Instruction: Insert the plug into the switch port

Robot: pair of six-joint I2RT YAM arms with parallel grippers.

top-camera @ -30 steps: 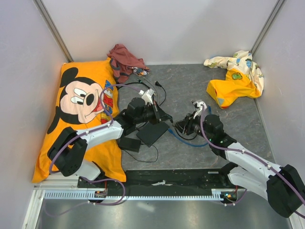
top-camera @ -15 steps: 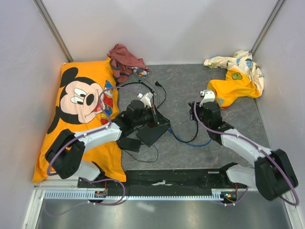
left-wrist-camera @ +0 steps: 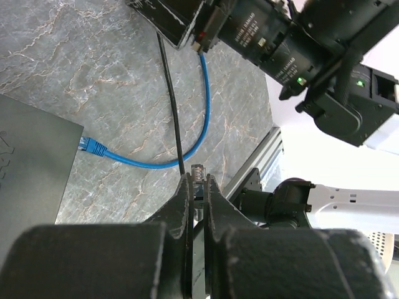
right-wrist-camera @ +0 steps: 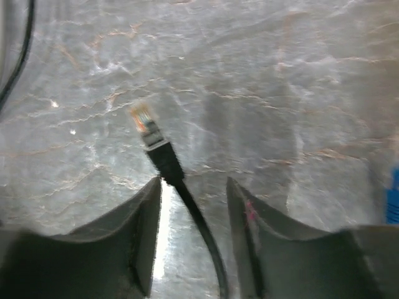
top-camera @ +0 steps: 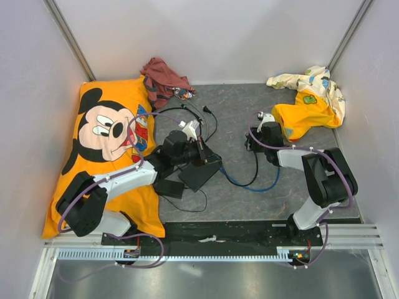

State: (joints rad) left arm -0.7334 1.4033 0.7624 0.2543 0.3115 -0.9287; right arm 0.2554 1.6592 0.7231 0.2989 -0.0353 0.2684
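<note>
Grey marbled worktop (top-camera: 237,106), and the left tool (left-wrist-camera: 198,182) is pinched tight on the plug (left-wrist-camera: 198,169), poised by the switch (left-wrist-camera: 31,168), right edge, not seated yet! Right tool (right-wrist-camera: 194,184) gapes around a loose black cable (right-wrist-camera: 202,230).

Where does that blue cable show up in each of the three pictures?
Top external: blue cable curving between the flat black box and right arm.
Left wrist: cable arcing across the middle.
Right wrist: blurred blue sliver, right edge.
Shared landmark: grey marbled table.
</note>
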